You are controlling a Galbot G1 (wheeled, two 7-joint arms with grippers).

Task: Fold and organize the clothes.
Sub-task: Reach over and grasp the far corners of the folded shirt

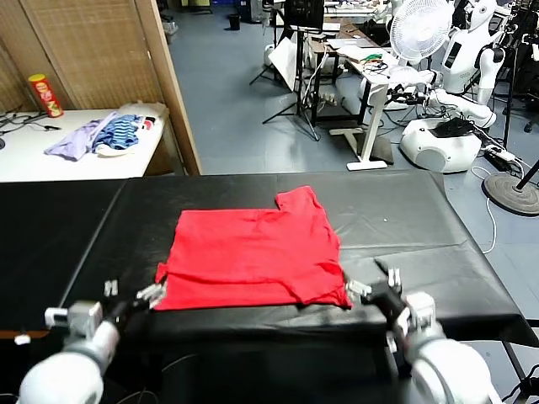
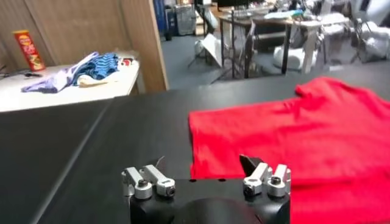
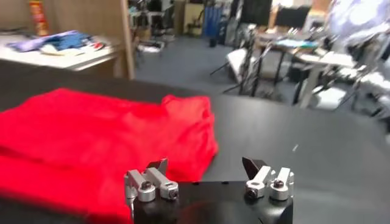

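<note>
Black-covered table (image 1: 396,215) fills the head view, workshop floor, desks and a white fan (image 1: 418,27) beyond; red T-shirt (image 1: 253,252) lies flat on the table near its front edge, partly folded, one sleeve pointing away from the robot; left gripper (image 1: 133,303) at the shirt's near left corner, fingers spread, holding nothing; right gripper (image 1: 375,286) at the near right corner, likewise spread and empty; lilac and blue-striped garments (image 1: 99,136) heaped on a white side table (image 1: 50,160) beside a red can (image 1: 45,94).

Left wrist view: left gripper (image 2: 206,181) spread wide above the black cover, red T-shirt (image 2: 292,137) just beside one finger.

Right wrist view: right gripper (image 3: 207,181) spread wide, red T-shirt (image 3: 97,140) beside it on the table (image 3: 329,158).
</note>
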